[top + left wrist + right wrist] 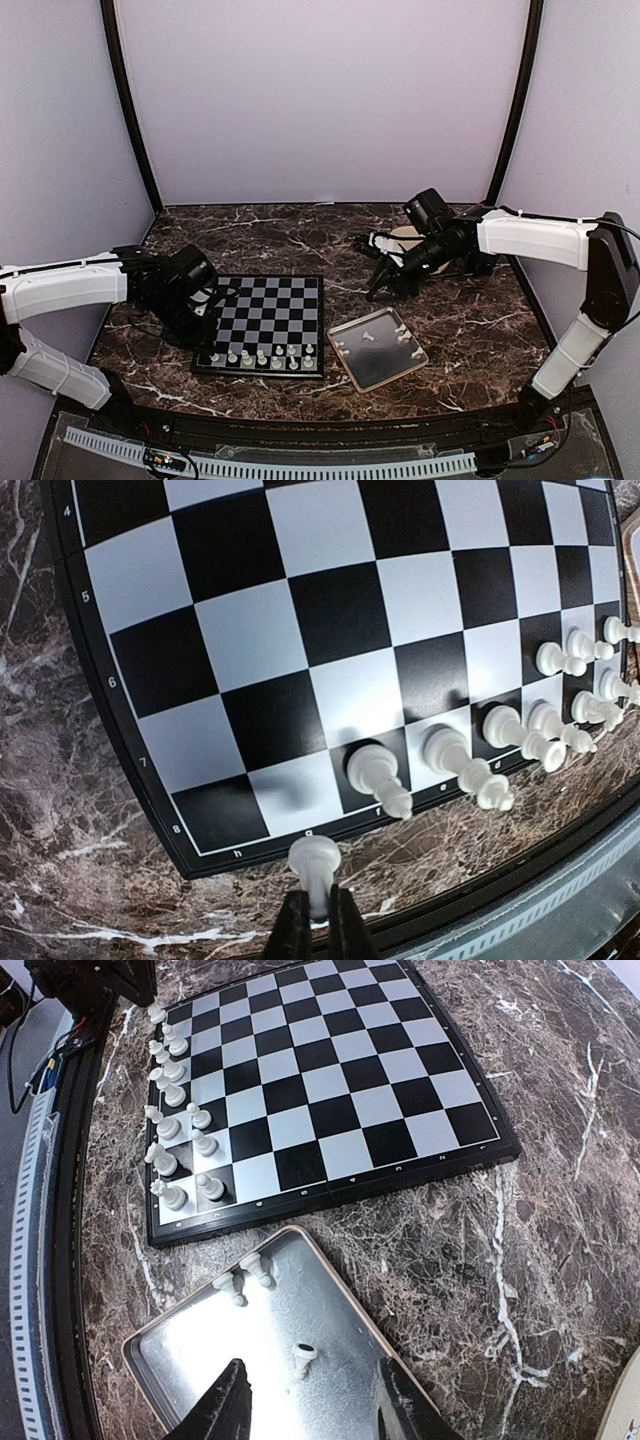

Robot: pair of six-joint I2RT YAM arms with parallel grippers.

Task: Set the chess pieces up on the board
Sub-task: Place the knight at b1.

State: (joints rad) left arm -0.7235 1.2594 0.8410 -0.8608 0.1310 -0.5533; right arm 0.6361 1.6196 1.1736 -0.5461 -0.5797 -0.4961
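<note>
A dark brown marble-patterned table [260, 235] sits inside pale lilac walls [320, 100] with black corner posts [130, 110]. The board [270, 300] lies flat toward the table's near-left part, its edges roughly square to the table's near edge. The chess pieces [262, 357] already on it stand upright in two short ranks along the board's near edge. The metal tray [385, 365] sits just beside the board's near-right corner, turned so that one corner points at the table's near edge. A few more pieces are scattered in it, some apparently on their sides. A beige plate [405, 233] shows at the far right, partly under the right arm. The left gripper [318, 910] is pinched tight on the head of a white piece [314, 860]. The piece's long axis runs in line with the fingers and its round foot points toward the board — just outside the black border, near the board's near-left corner. The right gripper [311, 1365] hangs over the tray with its jaws about half apart and nothing in them, one small piece on the tray floor below the gap. Bare marble runs from the board's far edge to the back wall, and the board's far ranks offer open squares.
</note>
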